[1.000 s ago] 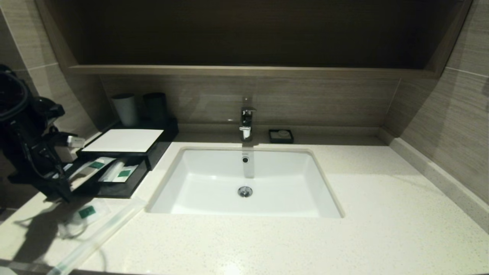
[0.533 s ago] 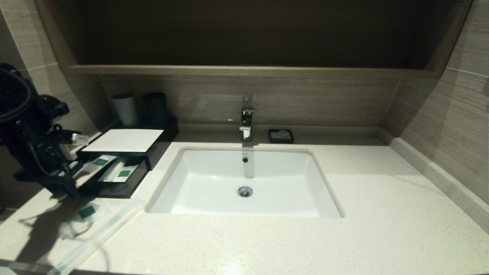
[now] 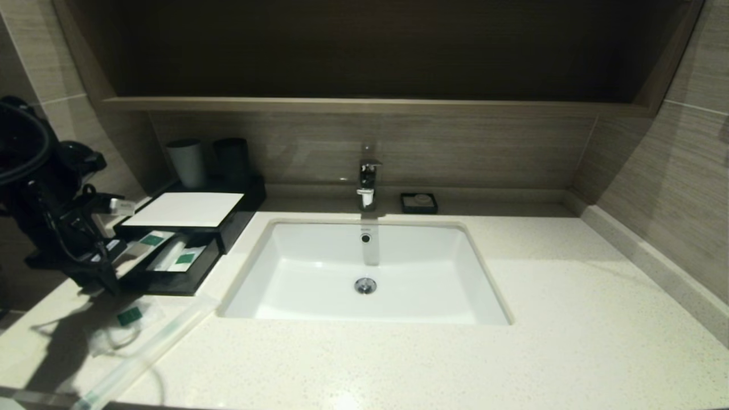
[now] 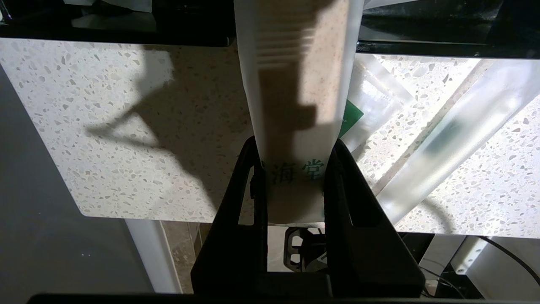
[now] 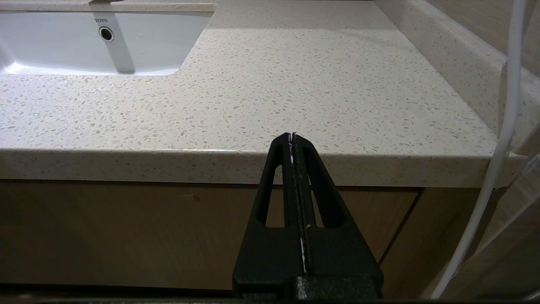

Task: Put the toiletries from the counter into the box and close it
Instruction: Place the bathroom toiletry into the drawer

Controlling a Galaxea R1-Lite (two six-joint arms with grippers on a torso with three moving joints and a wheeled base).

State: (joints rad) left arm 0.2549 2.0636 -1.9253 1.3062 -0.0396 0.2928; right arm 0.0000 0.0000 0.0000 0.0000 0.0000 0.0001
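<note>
At the counter's (image 3: pixel 398 364) far left, my left gripper (image 3: pixel 111 266) is shut on the end of a long frosted packet (image 4: pixel 295 84). The packet slants into the open front drawer (image 3: pixel 171 283) of the black box (image 3: pixel 185 209). In the left wrist view the gripper (image 4: pixel 294 169) pinches the packet just by its green print. Another green-labelled packet (image 3: pixel 183 259) lies in the drawer. In front of the box, a short sachet (image 3: pixel 130 316) and a long thin packet (image 3: pixel 142 353) lie on the counter. My right gripper (image 5: pixel 292 137) is shut and empty, above the counter's front edge.
Two cups (image 3: pixel 187 163) stand behind the box. The white sink (image 3: pixel 319 296) fills the middle, with a tap (image 3: pixel 367 182) and a small black soap dish (image 3: pixel 419 203) behind it. Walls close in the left and right sides.
My left gripper has shifted a little toward the box, carrying the packet farther into the drawer. The packets on the counter have not moved.
</note>
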